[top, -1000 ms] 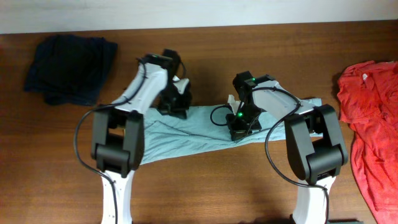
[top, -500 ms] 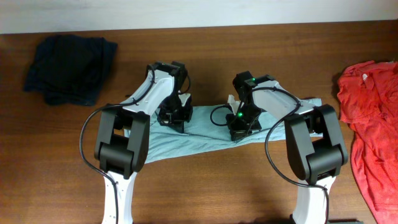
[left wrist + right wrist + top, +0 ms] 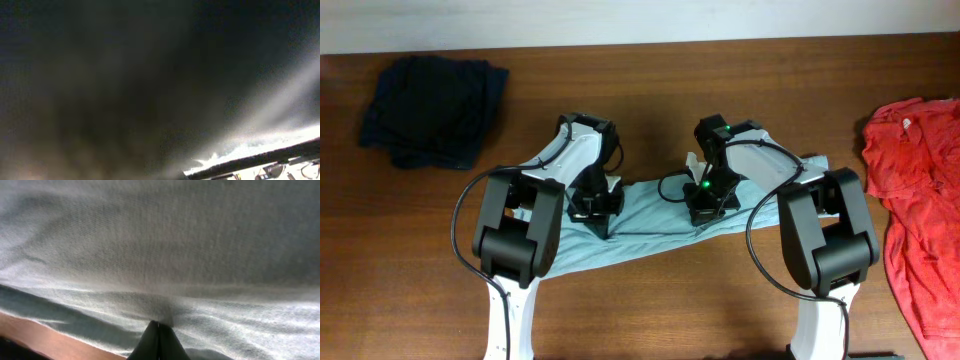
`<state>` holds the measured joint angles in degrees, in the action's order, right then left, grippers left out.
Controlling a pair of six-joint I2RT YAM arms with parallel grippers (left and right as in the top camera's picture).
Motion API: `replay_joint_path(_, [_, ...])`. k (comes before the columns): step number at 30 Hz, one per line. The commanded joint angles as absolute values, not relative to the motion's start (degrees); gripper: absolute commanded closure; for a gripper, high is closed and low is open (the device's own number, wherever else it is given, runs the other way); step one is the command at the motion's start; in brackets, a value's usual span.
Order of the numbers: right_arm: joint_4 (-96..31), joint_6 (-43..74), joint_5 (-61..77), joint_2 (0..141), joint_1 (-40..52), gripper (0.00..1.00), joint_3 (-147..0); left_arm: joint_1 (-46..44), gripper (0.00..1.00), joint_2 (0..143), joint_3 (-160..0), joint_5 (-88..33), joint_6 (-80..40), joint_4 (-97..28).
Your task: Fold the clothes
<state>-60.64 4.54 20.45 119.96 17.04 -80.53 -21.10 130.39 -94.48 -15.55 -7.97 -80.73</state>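
The pale grey-teal T-shirt lies as a crumpled band across the middle of the table. My left gripper is low over its left half and shut on a fold of it. The left wrist view is dark and blurred, with only a pale strip of cloth showing. My right gripper sits on the shirt's right half. In the right wrist view the shirt fills the frame, and my right gripper has its fingertips pressed together on a ridge of the fabric.
A dark navy garment lies bunched at the far left of the wooden table. A red shirt is spread along the right edge. Both arms' bases stand at the near edge.
My left gripper has moved from the shirt's far edge toward the near side, drawing that edge over the cloth. The right gripper has stayed put.
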Motion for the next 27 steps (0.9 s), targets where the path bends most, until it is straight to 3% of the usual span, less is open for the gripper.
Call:
replay_joint_path(1, [-60.7,5.0,20.8,119.6,17.3,0.96,-80.0,-21.3,0.99,130.5,-93.9,-14.7,-8.3,-81.1])
replay_joint_path(19, [-60.6,5.0,20.3,119.6,17.3,0.96,-80.0,-21.5,1.0,129.0,-93.9,-8.8,-11.0,-76.7])
replay_joint_path(27, [-60.5,5.0,20.3,119.6,17.3,0.96,-80.0,-21.5,0.99,126.8,-93.8,-7.4,-13.8,-68.6])
